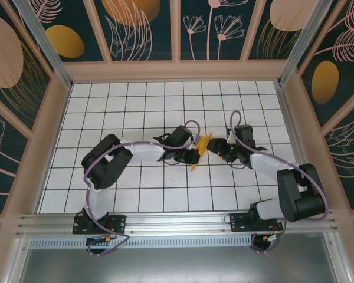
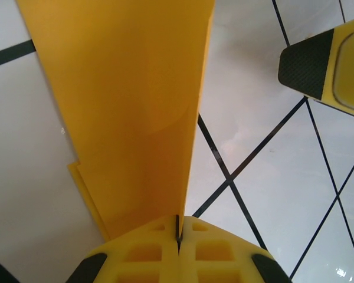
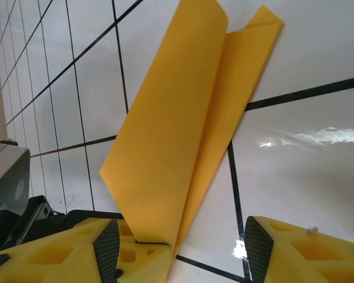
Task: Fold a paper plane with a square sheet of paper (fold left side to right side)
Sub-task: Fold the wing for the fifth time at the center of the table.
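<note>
Item: paper plane (image 1: 202, 148), part-folded, at the middle of the gridded table (image 1: 135, 194). We judge the left gripper (image 2: 178, 236) pinches its end to stand the flaps upright. The right gripper (image 3: 180, 231), fingers apart around the paper's near end, looks ready to press a crease.

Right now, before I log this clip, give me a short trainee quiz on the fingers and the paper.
1. True or false: the left fingers are shut on the paper.
2. Pick one. The right fingers are: A) shut on the paper, B) open, with a gap between them, C) shut on nothing.
3. Fill in: the paper is not one flat sheet; it is ____ into layers.
Key: 1 true; 2 B; 3 folded.
</note>
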Controlling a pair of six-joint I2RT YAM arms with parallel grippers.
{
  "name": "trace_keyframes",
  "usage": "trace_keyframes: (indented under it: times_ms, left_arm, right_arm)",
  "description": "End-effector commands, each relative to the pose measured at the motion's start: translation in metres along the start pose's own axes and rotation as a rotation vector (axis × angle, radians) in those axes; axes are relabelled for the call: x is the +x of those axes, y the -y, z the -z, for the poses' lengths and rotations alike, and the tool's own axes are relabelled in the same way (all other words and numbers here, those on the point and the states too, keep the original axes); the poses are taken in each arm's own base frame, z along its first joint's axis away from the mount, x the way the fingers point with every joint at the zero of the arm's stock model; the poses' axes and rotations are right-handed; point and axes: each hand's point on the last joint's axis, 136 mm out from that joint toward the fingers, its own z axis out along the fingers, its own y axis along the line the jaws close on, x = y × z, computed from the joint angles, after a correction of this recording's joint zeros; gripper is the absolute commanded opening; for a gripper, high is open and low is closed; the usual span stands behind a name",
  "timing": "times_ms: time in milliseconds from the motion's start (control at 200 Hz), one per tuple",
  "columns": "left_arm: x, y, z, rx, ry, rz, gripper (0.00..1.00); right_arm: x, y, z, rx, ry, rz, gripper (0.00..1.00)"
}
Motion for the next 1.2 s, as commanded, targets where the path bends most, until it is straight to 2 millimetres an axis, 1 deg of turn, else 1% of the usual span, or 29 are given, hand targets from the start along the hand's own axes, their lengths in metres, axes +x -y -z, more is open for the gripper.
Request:
trace_keyframes:
  times_ms: [0, 140, 340, 390, 611, 876, 1196]
  left_arm:
    - [-0.009, 0.004, -0.002, 0.050, 0.014, 0.025, 0.00]
    - [-0.011, 0.001, 0.000, 0.070, 0.015, 0.061, 0.00]
    - [-0.013, 0.000, -0.001, 0.109, 0.013, 0.104, 0.00]
    - [-0.012, -0.004, -0.002, 0.112, 0.010, 0.120, 0.00]
    - [-0.012, -0.009, -0.003, 0.140, 0.005, 0.163, 0.00]
    - [-0.011, -0.015, -0.005, 0.147, 0.001, 0.184, 0.00]
    - [-0.012, -0.016, -0.005, 0.189, 0.006, 0.214, 0.00]
  right_arm:
    - [-0.005, -0.001, -0.005, 0.000, 0.032, -0.008, 0.59]
    - [-0.007, -0.003, -0.011, -0.011, 0.042, -0.024, 0.56]
    - [-0.010, -0.009, -0.020, -0.033, 0.036, -0.037, 0.56]
    - [-0.012, -0.009, -0.022, -0.035, 0.038, -0.038, 0.56]
    - [-0.017, -0.008, -0.029, -0.037, 0.045, -0.053, 0.55]
    - [-0.021, -0.012, -0.036, -0.057, 0.039, -0.062, 0.55]
    - [-0.022, -0.005, -0.048, -0.024, 0.012, -0.086, 0.54]
